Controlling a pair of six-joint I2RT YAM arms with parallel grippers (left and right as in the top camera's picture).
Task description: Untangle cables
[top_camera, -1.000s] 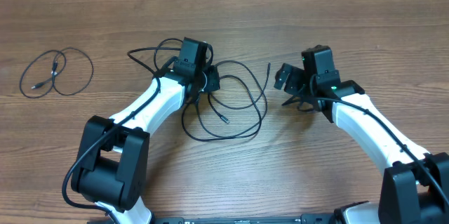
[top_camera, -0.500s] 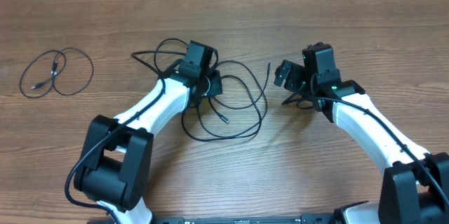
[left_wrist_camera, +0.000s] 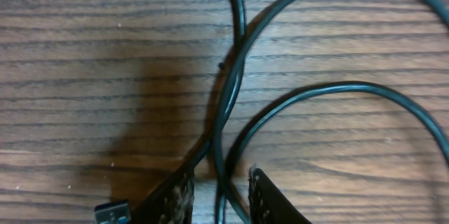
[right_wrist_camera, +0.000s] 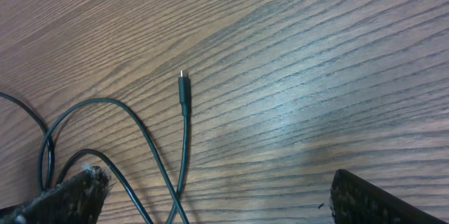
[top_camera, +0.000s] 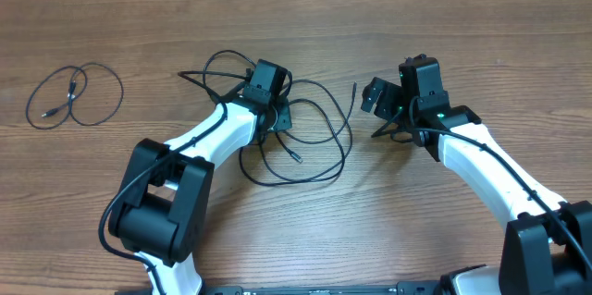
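A tangle of thin black cables (top_camera: pixel 319 142) lies in loose loops at the table's middle. My left gripper (top_camera: pixel 276 110) hangs over its left part. In the left wrist view its jaws (left_wrist_camera: pixel 221 203) stand narrowly open, with two cable strands (left_wrist_camera: pixel 228 112) running between the fingers (left_wrist_camera: pixel 270 199) and no pad pressing on them. A silver USB plug (left_wrist_camera: pixel 112 213) lies just left of them. My right gripper (top_camera: pixel 379 115) is wide open to the right of the tangle and holds nothing (right_wrist_camera: pixel 221 203). A free plug end (right_wrist_camera: pixel 183 90) lies ahead of it.
A separate small looped cable (top_camera: pixel 74 96) lies at the far left of the wooden table (top_camera: pixel 481 36). Another plug end (top_camera: pixel 296 158) rests inside the big loop. Both arm bases stand at the near edge.
My left gripper has come down a little over the tangle, and the loops by it have moved slightly. The right arm has stayed still.
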